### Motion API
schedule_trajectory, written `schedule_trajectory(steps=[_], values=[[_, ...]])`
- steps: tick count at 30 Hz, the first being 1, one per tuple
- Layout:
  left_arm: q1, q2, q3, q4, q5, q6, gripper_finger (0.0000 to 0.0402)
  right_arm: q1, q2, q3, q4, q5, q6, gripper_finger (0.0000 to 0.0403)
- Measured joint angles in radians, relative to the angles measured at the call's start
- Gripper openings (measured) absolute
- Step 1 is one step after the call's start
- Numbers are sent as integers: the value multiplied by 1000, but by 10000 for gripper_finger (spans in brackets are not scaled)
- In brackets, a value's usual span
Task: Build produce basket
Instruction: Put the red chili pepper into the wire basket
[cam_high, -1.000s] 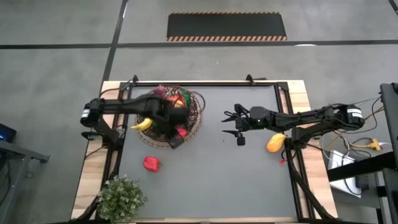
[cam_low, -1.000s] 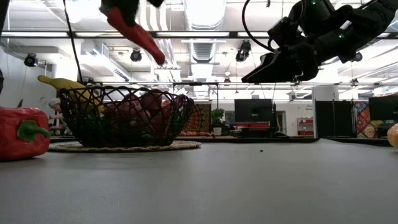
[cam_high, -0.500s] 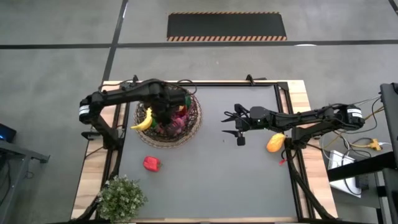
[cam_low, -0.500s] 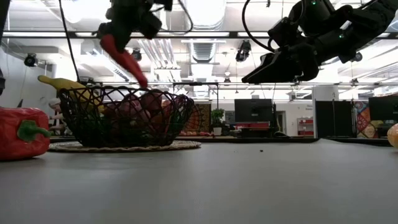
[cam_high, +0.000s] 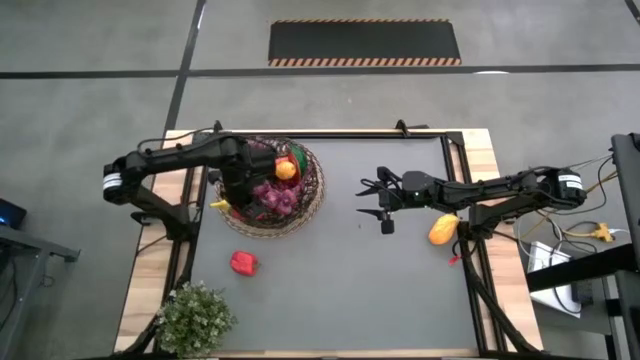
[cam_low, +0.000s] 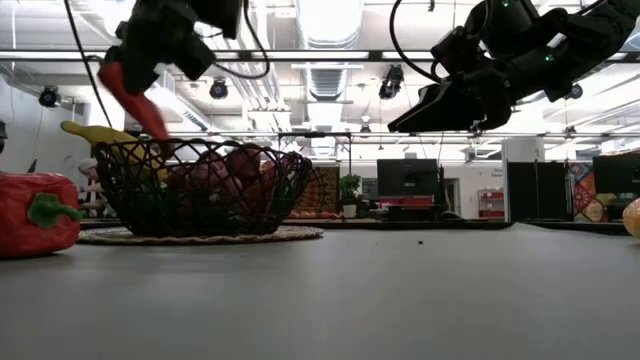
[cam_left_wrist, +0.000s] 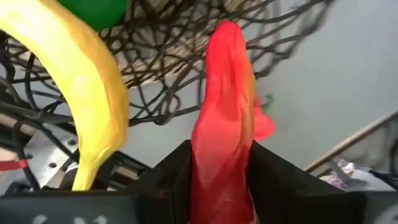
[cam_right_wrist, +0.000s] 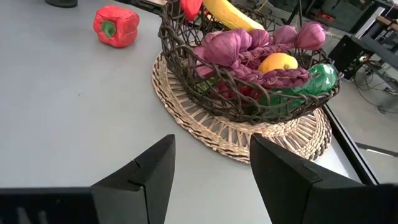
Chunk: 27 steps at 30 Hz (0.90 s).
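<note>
The wicker basket (cam_high: 270, 187) stands on a woven mat at the table's far left and holds purple bulbs (cam_right_wrist: 249, 46), a yellow fruit (cam_right_wrist: 278, 61), a green piece and a banana (cam_low: 95, 132) on its left rim. My left gripper (cam_high: 232, 193) hangs over the basket's left side, shut on a red chili (cam_left_wrist: 224, 118). A red pepper (cam_high: 243, 263) lies on the table nearer the front. My right gripper (cam_high: 372, 200) hovers open over the table's middle, with nothing between its fingers. My left gripper pinches the chili's thick end (cam_left_wrist: 221, 186) between its two fingers, coming from above and pointing steeply down. The chili hangs slanted below the fingers, its tip (cam_low: 160, 132) at the height of the basket's left rim beside the banana. Whether the tip touches the wicker I cannot tell.
An orange-yellow fruit (cam_high: 443, 230) lies at the table's right edge under my right arm. A small green potted plant (cam_high: 195, 318) stands at the near left corner. The grey tabletop between the basket and my right gripper is bare.
My left gripper has carried the chili across the basket toward the table's left edge and lowered it, turning as it went. The chili's tip has come down from above the basket to its left rim by the banana.
</note>
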Motion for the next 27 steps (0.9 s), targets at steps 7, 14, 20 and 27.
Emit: schedule_trajectory(steps=[7, 14, 20, 27], values=[[20, 39, -89, 1, -25, 5, 112, 0, 0, 0, 0, 0, 0, 192], [25, 103, -108, 2, -41, 55, 112, 0, 0, 0, 0, 0, 0, 192], [26, 143, -108, 2, -42, 88, 112, 0, 0, 0, 0, 0, 0, 192], [32, 148, -108, 1, -42, 90, 112, 0, 0, 0, 0, 0, 0, 192]])
